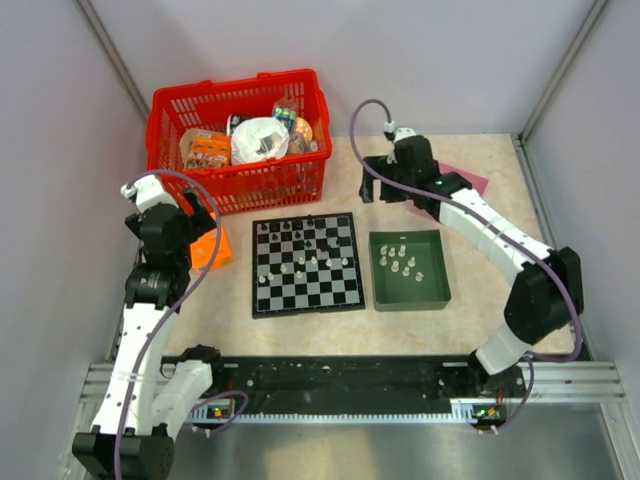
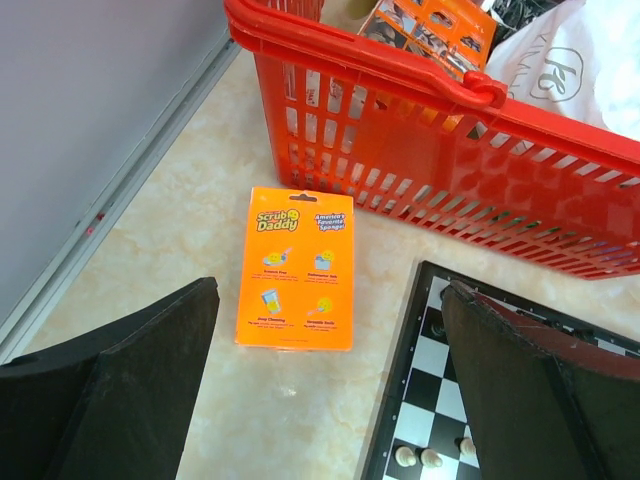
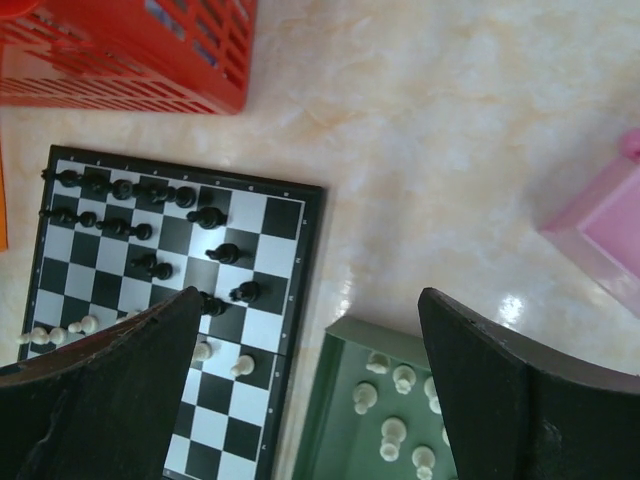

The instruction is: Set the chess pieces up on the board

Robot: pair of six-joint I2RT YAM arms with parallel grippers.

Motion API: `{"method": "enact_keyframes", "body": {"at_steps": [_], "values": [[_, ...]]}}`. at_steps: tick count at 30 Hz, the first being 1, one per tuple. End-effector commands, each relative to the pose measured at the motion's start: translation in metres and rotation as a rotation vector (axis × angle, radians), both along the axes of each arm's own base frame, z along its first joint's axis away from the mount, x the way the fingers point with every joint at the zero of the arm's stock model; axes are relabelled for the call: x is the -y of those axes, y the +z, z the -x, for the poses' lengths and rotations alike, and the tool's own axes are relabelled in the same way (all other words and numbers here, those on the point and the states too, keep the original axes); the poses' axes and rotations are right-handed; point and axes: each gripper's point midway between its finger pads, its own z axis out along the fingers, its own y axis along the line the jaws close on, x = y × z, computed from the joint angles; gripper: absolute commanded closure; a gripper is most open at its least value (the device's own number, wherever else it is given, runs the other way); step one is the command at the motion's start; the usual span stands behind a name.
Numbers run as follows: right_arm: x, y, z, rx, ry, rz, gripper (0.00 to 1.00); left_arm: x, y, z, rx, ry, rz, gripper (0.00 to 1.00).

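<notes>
Right fingers [image 3: 470, 380] stood wide apart and empty. The board [image 3: 285, 220] lay beside the left fingertip, black pieces [image 3: 120, 190] mostly placed. The green tray [image 3: 340, 335] of white pieces [image 3: 392, 432] sat between the tips. Left fingers [image 2: 160, 370] were also spread and empty. We judged the step was fetching a white piece. Next: drop into the tray, pinch one.

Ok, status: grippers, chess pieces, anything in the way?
Left gripper open, empty, near sponge pack. Right gripper open, empty. Chess pieces partly on board; several white ones in green tray. Nothing blocking board.
</notes>
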Motion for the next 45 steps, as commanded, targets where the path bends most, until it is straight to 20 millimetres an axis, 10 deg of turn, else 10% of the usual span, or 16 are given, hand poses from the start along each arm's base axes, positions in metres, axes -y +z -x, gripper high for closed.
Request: {"method": "enact_keyframes", "body": {"at_steps": [1, 14, 24, 32, 45], "values": [[-0.026, 0.015, -0.012, 0.040, 0.062, 0.038, 0.11, 0.004, 0.008, 0.008, 0.020, -0.034, -0.004, 0.01], [-0.062, 0.011, -0.018, 0.057, 0.162, 0.070, 0.09, -0.015, -0.012, 0.009, 0.063, 0.120, 0.038, 0.01], [-0.092, 0.004, -0.020, 0.039, 0.199, 0.055, 0.31, -0.023, -0.026, 0.010, 0.045, 0.171, 0.027, 0.01], [-0.118, -0.037, -0.018, -0.045, 0.231, 0.092, 0.52, -0.019, -0.026, 0.011, 0.047, 0.149, 0.048, 0.01], [-0.146, -0.077, -0.014, -0.097, 0.256, 0.076, 0.58, -0.017, -0.027, 0.012, 0.050, 0.144, 0.054, 0.01]]}}
